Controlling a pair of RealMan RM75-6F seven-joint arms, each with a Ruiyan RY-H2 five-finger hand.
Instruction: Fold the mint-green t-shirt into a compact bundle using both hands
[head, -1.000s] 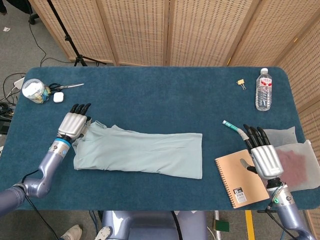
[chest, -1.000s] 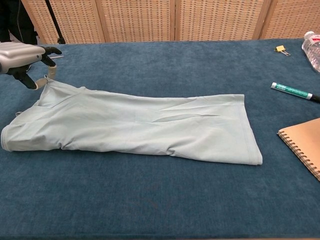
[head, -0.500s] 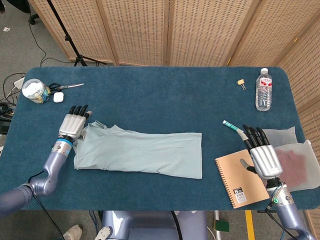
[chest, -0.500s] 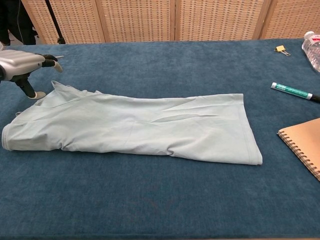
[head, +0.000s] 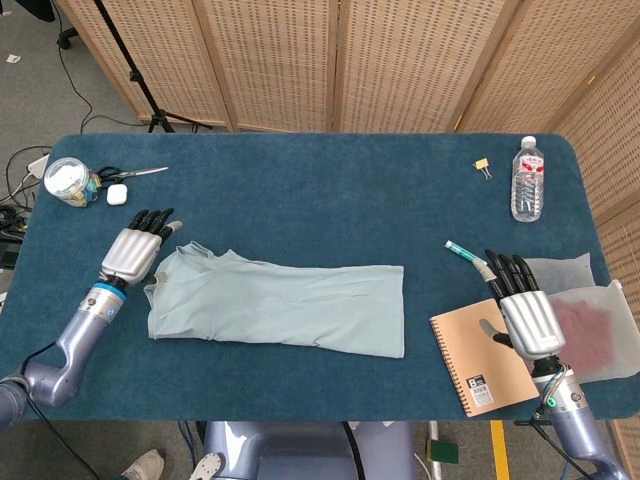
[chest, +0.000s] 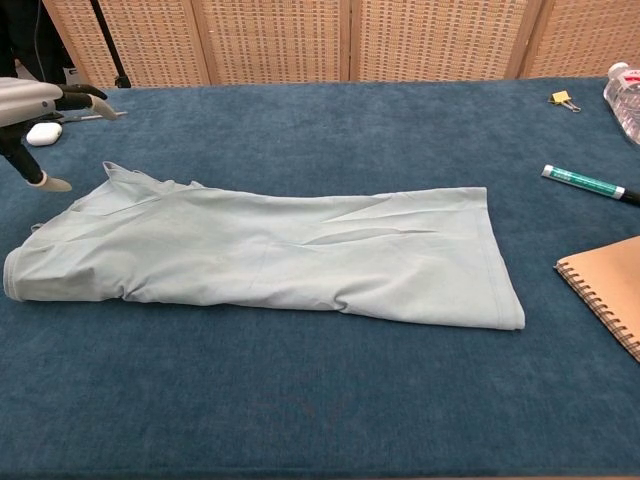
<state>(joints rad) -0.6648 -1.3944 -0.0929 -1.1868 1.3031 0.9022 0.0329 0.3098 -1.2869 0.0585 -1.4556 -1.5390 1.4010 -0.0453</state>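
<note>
Far left, the left hand (head: 132, 250) is up off the blue carpet-like table (head: 320, 180), fingers spread and holding nothing, just beside the collar end of the mint-green t-shirt (head: 280, 305). A second ago it was over that collar edge, pinching the cloth; now it has let go and slid away to the left, and the collar is still rumpled. The chest view catches it at the frame's left edge, thumb pointing down and clear of the cloth. The soft, lightly creased shirt lies as a long narrow strip across the near middle of the table, hem end to the right. Over on the right, the right hand (head: 525, 305) has not moved: open, fingers extended, empty, hovering above the tan spiral-bound notebook (head: 480, 362), near the green-and-white marker (head: 466, 252).
</note>
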